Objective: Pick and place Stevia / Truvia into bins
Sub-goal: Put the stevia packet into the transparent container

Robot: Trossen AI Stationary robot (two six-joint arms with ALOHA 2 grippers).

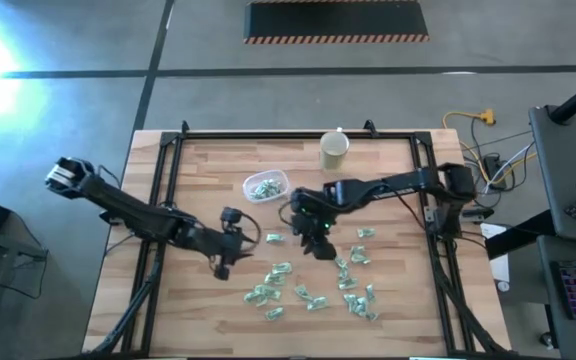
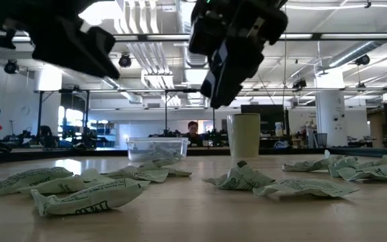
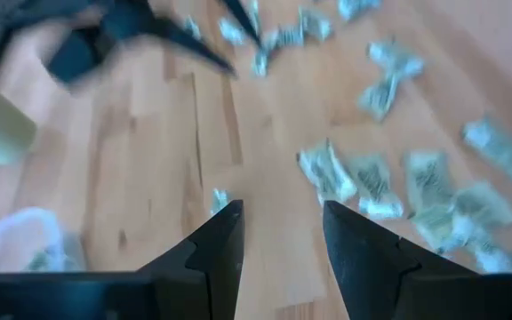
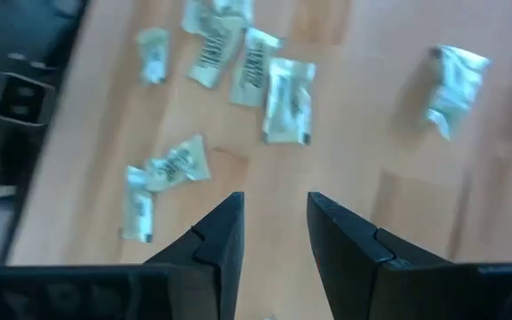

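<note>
Where sachets (image 1: 313, 290) lie, wood (image 1: 208, 300).

You see the pale green and white sachets (image 1: 313, 290) scattered flat and crumpled over the near half of the wooden table, most in a loose spread toward the right, a few singles lying apart. Your clear tub (image 1: 266, 186) sits upright farther back, left of centre, its rounded rectangle already holding a small heap of sachets inside.
</note>
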